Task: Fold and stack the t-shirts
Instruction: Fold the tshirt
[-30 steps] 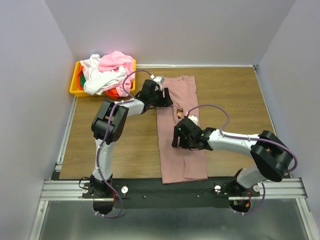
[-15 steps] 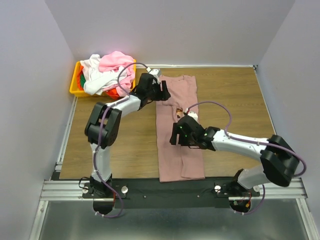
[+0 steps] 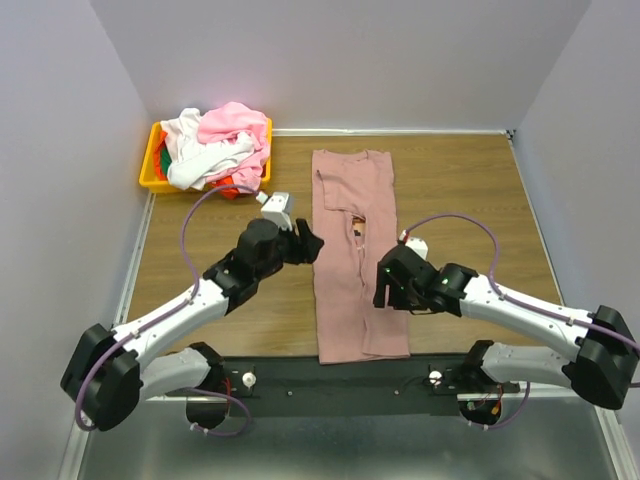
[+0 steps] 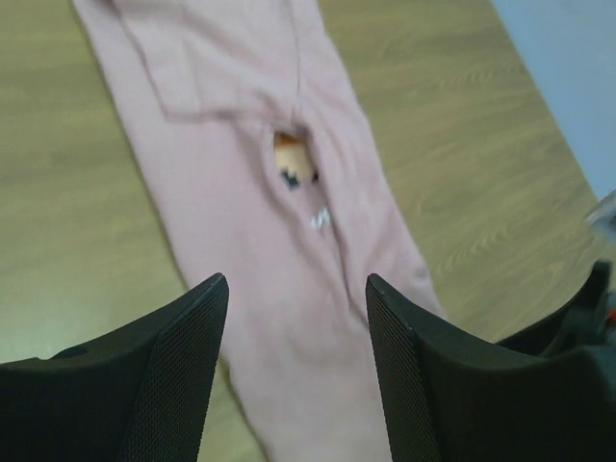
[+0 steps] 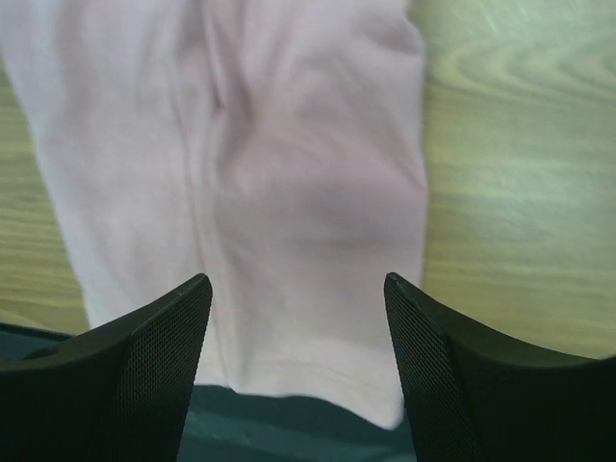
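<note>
The mauve-pink t-shirt (image 3: 355,255) lies on the table as a long narrow strip with both sides folded inward, a bit of its print showing in the gap (image 4: 294,166). Its hem hangs over the near table edge (image 5: 318,356). My left gripper (image 3: 308,246) is open and empty, hovering by the strip's left edge; its view looks down the shirt (image 4: 279,250). My right gripper (image 3: 385,288) is open and empty above the strip's lower right part. The other t-shirts, light pink, white, red-orange and green, are heaped at the back left (image 3: 215,145).
A yellow plastic bin (image 3: 153,175) holds the heap at the back left corner. The black mounting rail (image 3: 330,375) runs along the near edge under the hem. Bare wooden table (image 3: 460,190) shows to the right of the shirt, with grey walls around.
My left arm has pulled back from the shirt's collar toward the near left and risen. My right gripper has moved down and right along the strip. The shirt lies as before.
</note>
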Robot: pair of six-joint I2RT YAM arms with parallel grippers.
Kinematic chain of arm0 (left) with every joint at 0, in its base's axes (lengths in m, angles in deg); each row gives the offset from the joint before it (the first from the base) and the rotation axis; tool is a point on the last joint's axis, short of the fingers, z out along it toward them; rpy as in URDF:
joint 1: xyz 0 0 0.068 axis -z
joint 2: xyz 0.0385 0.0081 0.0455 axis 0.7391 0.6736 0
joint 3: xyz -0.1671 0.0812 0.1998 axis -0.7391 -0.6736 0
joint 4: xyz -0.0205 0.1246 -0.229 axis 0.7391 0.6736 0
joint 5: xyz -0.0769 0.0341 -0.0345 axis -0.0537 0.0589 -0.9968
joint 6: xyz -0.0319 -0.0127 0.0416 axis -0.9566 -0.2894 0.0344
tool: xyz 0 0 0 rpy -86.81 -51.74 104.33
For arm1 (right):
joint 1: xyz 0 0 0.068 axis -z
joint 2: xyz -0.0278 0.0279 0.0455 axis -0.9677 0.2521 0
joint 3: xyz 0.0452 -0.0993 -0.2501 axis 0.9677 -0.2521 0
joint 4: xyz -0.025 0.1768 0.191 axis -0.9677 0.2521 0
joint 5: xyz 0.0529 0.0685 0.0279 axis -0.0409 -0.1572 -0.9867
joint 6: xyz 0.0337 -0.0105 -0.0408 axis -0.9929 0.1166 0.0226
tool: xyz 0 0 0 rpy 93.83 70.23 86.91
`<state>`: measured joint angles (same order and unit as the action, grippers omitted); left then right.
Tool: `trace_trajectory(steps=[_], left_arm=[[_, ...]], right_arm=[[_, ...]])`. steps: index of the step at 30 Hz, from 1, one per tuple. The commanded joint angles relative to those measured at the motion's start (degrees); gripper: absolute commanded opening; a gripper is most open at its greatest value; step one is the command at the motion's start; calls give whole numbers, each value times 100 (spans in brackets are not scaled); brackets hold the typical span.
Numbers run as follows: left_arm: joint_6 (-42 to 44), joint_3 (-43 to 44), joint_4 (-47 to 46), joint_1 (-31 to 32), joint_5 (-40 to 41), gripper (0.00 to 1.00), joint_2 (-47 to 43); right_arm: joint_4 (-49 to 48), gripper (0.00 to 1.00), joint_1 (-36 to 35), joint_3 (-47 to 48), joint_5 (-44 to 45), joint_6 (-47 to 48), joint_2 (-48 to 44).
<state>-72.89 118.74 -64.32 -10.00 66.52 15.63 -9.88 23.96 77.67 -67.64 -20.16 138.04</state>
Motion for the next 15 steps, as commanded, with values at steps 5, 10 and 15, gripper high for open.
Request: trace_trajectory(steps=[5, 10, 15], left_arm=[[-1058, -929, 1138, 857, 431, 66, -892], [-1576, -1192, 1490, 1516, 360, 65, -830], [-2094, -1439, 1561, 1956, 395, 65, -953]], right_arm=[[1605, 76, -50, -306, 7, -499, -521], [1659, 67, -50, -814, -406, -719, -828], [1317, 58, -50, -1194, -758, -825, -1093]])
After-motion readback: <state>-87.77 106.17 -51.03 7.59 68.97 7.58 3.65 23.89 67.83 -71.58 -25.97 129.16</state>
